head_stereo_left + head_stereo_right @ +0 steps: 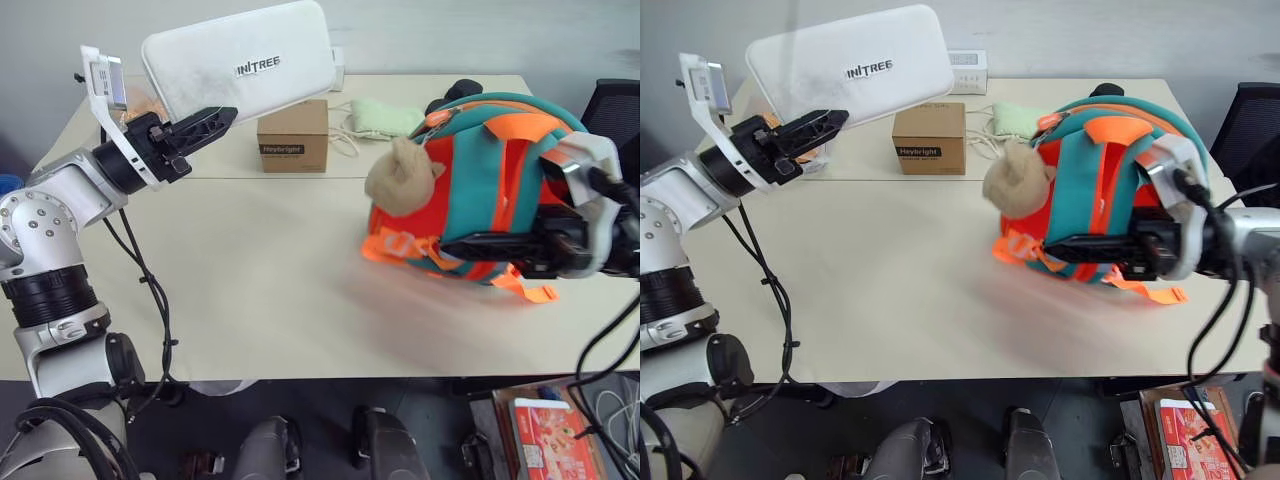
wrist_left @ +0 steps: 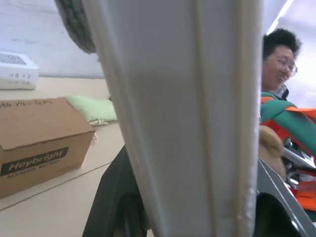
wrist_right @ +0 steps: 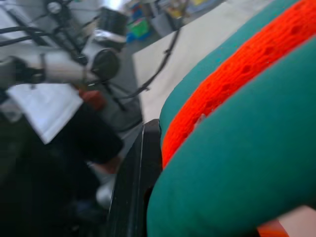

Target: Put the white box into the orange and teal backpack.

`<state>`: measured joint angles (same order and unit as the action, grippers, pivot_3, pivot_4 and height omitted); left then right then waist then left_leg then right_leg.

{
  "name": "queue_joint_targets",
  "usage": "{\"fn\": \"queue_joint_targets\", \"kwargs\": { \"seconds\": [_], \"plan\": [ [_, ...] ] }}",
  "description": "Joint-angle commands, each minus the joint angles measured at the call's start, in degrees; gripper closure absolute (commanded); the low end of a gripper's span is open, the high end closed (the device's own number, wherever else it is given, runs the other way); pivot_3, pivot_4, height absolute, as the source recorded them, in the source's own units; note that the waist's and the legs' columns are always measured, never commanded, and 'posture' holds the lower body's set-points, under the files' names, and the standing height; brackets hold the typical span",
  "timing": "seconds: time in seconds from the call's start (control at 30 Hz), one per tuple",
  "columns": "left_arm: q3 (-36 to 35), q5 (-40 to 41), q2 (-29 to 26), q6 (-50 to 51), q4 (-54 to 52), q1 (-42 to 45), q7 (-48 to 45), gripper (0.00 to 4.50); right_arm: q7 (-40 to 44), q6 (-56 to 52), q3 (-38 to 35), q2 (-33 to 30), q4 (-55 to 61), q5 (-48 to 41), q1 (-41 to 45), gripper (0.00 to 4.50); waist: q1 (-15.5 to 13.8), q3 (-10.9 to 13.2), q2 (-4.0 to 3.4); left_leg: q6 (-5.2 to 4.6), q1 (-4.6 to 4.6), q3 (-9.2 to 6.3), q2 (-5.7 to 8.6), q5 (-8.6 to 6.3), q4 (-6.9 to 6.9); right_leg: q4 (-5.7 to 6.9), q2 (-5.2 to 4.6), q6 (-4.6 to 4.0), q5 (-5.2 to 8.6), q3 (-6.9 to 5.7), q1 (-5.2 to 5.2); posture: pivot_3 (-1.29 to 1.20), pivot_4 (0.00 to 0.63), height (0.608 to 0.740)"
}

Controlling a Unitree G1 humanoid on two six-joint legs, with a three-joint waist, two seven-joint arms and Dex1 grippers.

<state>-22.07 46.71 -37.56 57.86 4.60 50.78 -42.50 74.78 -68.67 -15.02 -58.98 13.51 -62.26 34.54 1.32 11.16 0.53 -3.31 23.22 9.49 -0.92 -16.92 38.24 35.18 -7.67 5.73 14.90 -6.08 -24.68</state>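
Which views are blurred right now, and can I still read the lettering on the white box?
Left eye view: white box sharp, lettering legible; orange and teal backpack slightly smeared, a blur streak on the table beside it. Right wrist view: backpack strap soft and out of focus. Left wrist view: box too close, no lettering visible.

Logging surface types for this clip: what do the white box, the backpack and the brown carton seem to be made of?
White box: looks like a semi-rigid case with a matte, slightly textured white skin, rounded corners, faint scuffs; possibly fabric-covered. Orange and teal backpack: soft padded fabric, likely neoprene, with orange mesh and webbing loops. Brown carton: plain matte cardboard, sharp folds, printed label.
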Motion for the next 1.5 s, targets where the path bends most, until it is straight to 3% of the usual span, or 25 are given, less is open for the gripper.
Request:
{"fn": "queue_joint_targets", "kwargs": {
  "seconds": [0.03, 0.2, 0.37, 0.47, 0.77, 0.97, 1.27, 1.5],
  "plan": [
    [-0.5, 2.2, -1.9, -2.7, -4.0, -1.5, -5.0, 3.0, 1.3, -0.8, -2.3, -2.2, 3.7, -3.8, -2.0, 4.49, 0.0, 0.0, 0.02, 0.02, 0.0, -0.03, -0.03, -0.02, 0.0, -0.06, -0.03, 0.0, 0.0, 0.01, 0.03, 0.0, 0.15, 0.74],
    [1.2, 4.7, -5.3, -1.9, -6.9, -5.3, -12.5, 3.0, -0.2, 0.8, -2.5, -2.2, 3.9, -4.2, -4.3, 4.49, 0.1, 0.0, 0.04, 0.04, 0.01, -0.03, -0.04, -0.02, 0.03, -0.07, -0.13, 0.0, 0.0, 0.0, 0.03, 0.0, 0.15, 0.74],
    [4.9, 1.3, -8.9, -6.7, -9.4, -10.1, -18.1, 3.0, -1.0, 2.7, -2.5, -2.1, 4.5, -3.4, -6.9, 4.49, 0.0, 0.0, 0.04, 0.07, -0.01, -0.02, -0.05, -0.04, 0.0, -0.11, -0.08, 0.0, 0.0, -0.01, 0.03, 0.0, 0.15, 0.74],
    [9.7, -2.8, -7.8, -11.5, -8.5, -10.6, -19.5, 3.0, -1.3, 4.5, -2.8, -2.2, 6.4, -2.6, -9.7, 4.49, -0.2, 0.0, 0.04, 0.12, -0.01, -0.02, -0.05, -0.08, 0.03, -0.28, -0.19, -0.01, 0.0, 0.01, 0.03, 0.0, 0.15, 0.74],
    [23.6, -13.0, -0.8, -20.9, 0.5, 0.3, -24.9, 3.0, -1.7, 9.4, 2.1, -1.0, 4.5, 2.8, -10.7, 4.49, -2.1, 0.0, 0.09, 0.14, 0.07, -0.06, 0.07, -0.24, 0.18, -0.29, -0.45, -0.01, -0.08, -0.11, 0.04, 0.0, 0.15, 0.74],
    [27.7, -19.1, -1.2, -28.5, 7.0, 6.9, -32.7, 3.0, 1.5, 10.5, 2.2, -3.2, 3.5, 4.0, -12.2, 4.49, -2.3, 0.0, 0.09, -0.14, 0.11, -0.04, 0.04, -0.1, 0.24, -0.28, -0.18, -0.01, -0.08, -0.18, 0.04, 0.0, 0.15, 0.74],
    [27.4, -21.3, -5.1, -31.4, 11.9, 12.2, -42.6, 3.0, 2.5, 10.2, 1.2, -4.8, 2.6, 4.2, -11.2, 4.49, -2.0, 0.0, 0.09, -0.25, 0.21, -0.07, -0.07, -0.28, 0.69, -0.21, -0.36, -0.01, -0.08, -0.15, 0.03, 0.0, 0.15, 0.74],
    [27.4, -22.2, -1.6, -32.3, 10.9, 13.2, -40.9, 3.0, 1.9, 10.1, 1.4, -4.5, 3.8, 3.7, -11.4, 4.49, -1.9, 0.0, 0.09, -0.26, 0.37, -0.1, -0.09, -0.3, 0.81, -0.17, -0.32, -0.02, -0.08, -0.22, -0.04, 0.0, 0.15, 0.74]
  ]
}}
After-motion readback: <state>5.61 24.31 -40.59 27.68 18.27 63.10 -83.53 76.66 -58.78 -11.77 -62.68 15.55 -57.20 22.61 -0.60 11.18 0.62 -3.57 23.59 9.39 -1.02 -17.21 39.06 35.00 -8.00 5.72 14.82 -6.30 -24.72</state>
